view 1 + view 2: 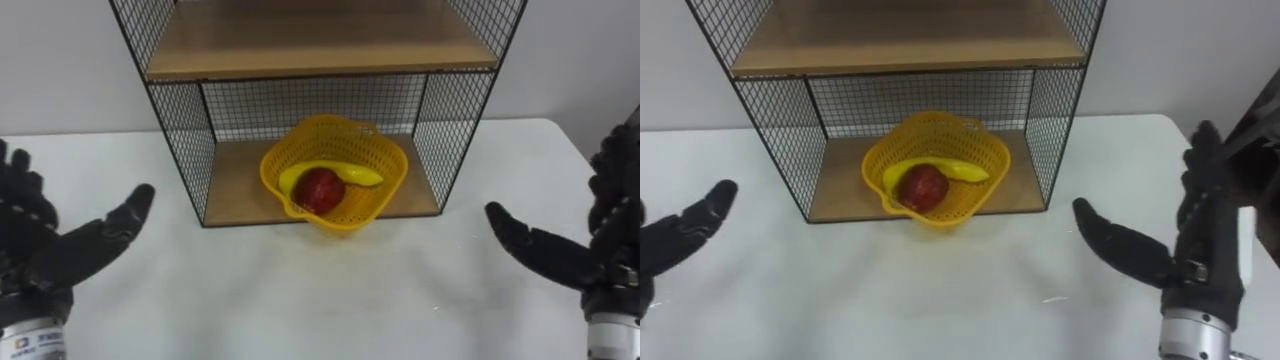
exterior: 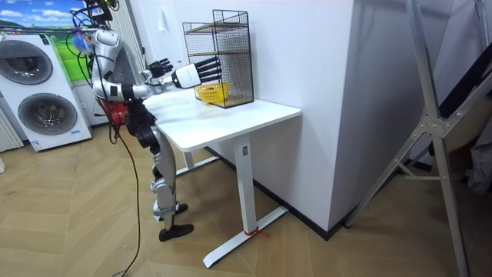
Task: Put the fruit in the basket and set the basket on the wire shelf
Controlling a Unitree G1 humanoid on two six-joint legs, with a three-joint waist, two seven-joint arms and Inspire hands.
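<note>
The basket, yellow plastic mesh with a wavy rim, sits on the lower board of the wire shelf, at 12 o'clock from the robot. Its front rim reaches just past the board's front edge, over the table.

At 8 o'clock in the eye views, the left hand hangs above the white table with its fingers straight and spread and its thumb angled inward toward 2 o'clock. It holds nothing and is well apart from the shelf.

The black mesh shelf stands at the far side of the table against the wall, with a second wooden board above the first. Inside the basket lies a red apple. A banana lies behind it at about 1 o'clock (the two are touching).

At 4 o'clock, the right hand mirrors the left: its fingers are spread, its thumb points toward 10 o'clock, and it is empty and clear of the shelf.

In the room view the robot stands upright at the table's long side, on the room view's left, with both arms stretched forward over the tabletop toward the shelf.
</note>
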